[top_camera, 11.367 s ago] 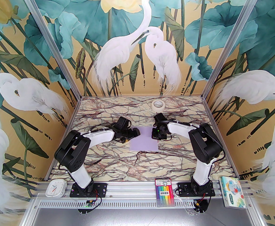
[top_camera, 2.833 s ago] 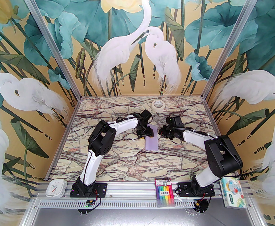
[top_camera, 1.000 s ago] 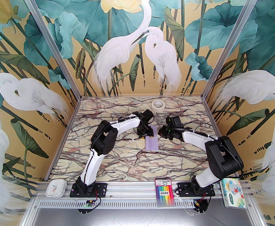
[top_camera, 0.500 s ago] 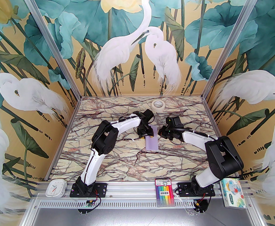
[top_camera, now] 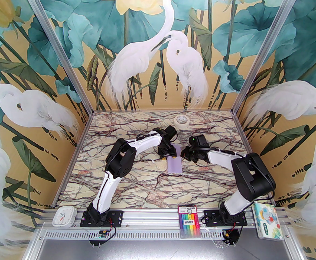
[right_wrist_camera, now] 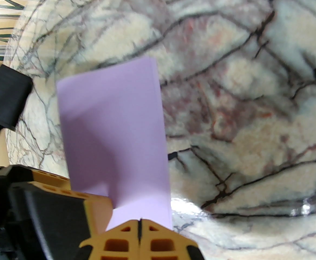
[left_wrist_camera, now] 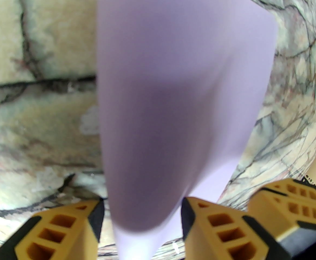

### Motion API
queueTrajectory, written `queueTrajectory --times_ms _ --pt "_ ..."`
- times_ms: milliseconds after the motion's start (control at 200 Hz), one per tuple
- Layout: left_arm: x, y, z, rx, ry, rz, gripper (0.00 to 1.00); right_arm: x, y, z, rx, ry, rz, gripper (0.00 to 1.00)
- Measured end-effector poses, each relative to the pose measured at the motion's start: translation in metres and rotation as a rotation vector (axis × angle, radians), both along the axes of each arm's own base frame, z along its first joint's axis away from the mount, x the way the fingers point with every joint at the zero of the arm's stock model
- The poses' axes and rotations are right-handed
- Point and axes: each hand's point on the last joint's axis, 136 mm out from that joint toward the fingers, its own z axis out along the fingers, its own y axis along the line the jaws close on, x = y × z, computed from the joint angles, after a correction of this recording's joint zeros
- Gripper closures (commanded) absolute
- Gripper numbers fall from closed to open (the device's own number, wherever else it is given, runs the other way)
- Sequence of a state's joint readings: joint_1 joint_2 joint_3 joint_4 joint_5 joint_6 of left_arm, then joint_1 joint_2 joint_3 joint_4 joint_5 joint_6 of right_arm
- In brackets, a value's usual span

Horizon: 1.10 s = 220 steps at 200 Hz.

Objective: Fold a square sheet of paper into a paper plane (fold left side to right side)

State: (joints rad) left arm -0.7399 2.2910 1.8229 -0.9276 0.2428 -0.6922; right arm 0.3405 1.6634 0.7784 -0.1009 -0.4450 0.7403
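The left gripper (top_camera: 165, 154) (left_wrist_camera: 141, 216) points down at the marble table (top_camera: 136, 188), its yellow fingers (left_wrist_camera: 65, 226) spread apart. The lavender sheet of paper (top_camera: 174, 164) (left_wrist_camera: 174, 91) (right_wrist_camera: 111, 123), doubled over into a narrow strip, runs between those fingers and reaches away from them toward the arm bases. Its upper layer bulges up in front of this wrist camera. Whether the pads touch the paper I cannot tell. A white tape roll (top_camera: 181, 121) sits beyond this gripper, well apart from it.

Just to the right of the strip's far end, the right gripper (top_camera: 184, 153) (right_wrist_camera: 140, 226) (left_wrist_camera: 287, 207) has its fingertips pressed together with nothing between them. They sit at the near edge of the paper in its wrist view, close beside the left gripper's finger (right_wrist_camera: 93, 207). The strip's double-layered right edge lies straight on the marble ahead of them.
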Motion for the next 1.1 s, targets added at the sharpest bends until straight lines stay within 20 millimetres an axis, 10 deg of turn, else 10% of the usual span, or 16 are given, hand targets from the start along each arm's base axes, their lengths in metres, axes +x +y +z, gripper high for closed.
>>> queueTrajectory --times_ms 365,695,1100 --pt "0.000 0.000 0.000 0.000 0.000 0.000 0.47 -0.004 0.000 -0.015 -0.021 0.035 0.002 1.00" --pt "0.000 0.000 0.000 0.000 0.000 0.000 0.47 0.013 -0.035 0.014 -0.042 -0.061 -0.107 1.00" --pt "0.000 0.000 0.000 0.000 0.000 0.000 0.47 0.006 -0.015 0.006 0.007 -0.035 -0.043 1.00"
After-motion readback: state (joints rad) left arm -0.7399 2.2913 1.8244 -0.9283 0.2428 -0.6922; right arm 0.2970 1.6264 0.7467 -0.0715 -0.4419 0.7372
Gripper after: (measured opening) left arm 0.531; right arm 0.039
